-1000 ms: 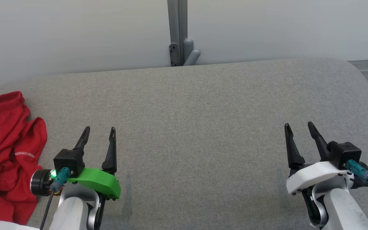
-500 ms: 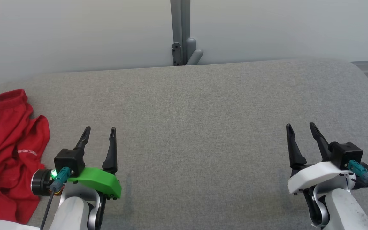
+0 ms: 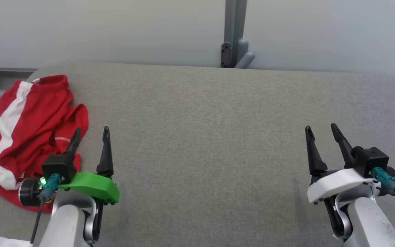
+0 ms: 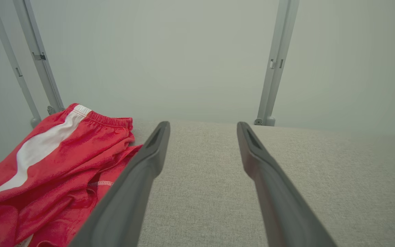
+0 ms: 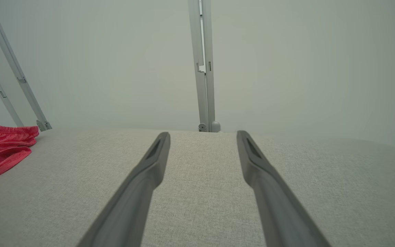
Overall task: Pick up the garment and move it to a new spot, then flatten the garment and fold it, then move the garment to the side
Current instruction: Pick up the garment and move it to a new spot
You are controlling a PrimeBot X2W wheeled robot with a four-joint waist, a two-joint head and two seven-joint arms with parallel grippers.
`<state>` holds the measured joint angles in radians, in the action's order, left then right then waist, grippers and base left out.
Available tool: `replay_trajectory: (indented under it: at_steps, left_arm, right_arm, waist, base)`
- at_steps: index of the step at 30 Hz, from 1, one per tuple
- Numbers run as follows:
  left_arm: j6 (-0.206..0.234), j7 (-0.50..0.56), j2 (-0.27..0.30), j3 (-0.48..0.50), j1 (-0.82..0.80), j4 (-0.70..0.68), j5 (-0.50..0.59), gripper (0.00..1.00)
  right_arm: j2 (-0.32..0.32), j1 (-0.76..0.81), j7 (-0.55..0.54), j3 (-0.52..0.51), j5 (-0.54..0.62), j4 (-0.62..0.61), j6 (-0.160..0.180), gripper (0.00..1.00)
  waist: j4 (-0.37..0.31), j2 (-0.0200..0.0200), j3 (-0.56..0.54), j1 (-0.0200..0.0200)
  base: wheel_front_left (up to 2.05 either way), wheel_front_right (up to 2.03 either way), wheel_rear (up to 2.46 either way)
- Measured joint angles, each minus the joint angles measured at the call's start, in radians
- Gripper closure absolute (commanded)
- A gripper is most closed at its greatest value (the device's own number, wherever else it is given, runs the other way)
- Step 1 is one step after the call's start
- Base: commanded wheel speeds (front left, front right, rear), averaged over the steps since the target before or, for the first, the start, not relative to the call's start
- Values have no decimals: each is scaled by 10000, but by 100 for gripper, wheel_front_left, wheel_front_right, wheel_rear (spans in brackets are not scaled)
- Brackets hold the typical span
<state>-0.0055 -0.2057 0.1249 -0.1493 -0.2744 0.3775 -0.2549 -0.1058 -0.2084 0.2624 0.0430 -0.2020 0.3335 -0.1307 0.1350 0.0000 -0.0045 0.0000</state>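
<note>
Garment (image 3: 29,127), red with 1 white stripe, crumpled at left end of grey surface (image 3: 201,137). Left gripper (image 3: 92,129) just beside it, right gripper (image 3: 320,126) well apart; both spread wide, empty.

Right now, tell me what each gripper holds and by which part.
Nothing is held. The left gripper stands open near the shorts; the right gripper stands open over the grey surface.

Your head view: swung left; the red shorts (image 3: 36,116) now show almost whole. Your left hand (image 3: 92,128): outer finger (image 3: 74,140) now overlaps their edge.
</note>
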Motion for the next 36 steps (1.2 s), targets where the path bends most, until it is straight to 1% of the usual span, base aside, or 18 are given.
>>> replay_trajectory:
  at_steps: [12,21,26,36]
  left_arm:
    - [330,-82,303,464,44,-276,-274,0]
    - [410,-81,401,541,150,-428,-506,0]
    - [437,-81,403,500,148,-433,-512,0]
    - [462,-81,428,401,100,-439,-543,0]
  right_arm:
    - [134,-32,-201,222,123,-412,0,0]
    - [188,-34,-234,265,207,-483,0,0]
    - [226,-33,-234,265,224,-499,0,0]
    - [215,-21,-276,224,224,-546,0,0]
  waist:
    - [1991,0,68,0]
    - [3331,0,101,0]
    - [3615,0,116,0]
    - [3600,0,117,0]
  base:
    - [0,0,0]
    - [0,0,0]
    - [0,0,0]
    - [0,0,0]
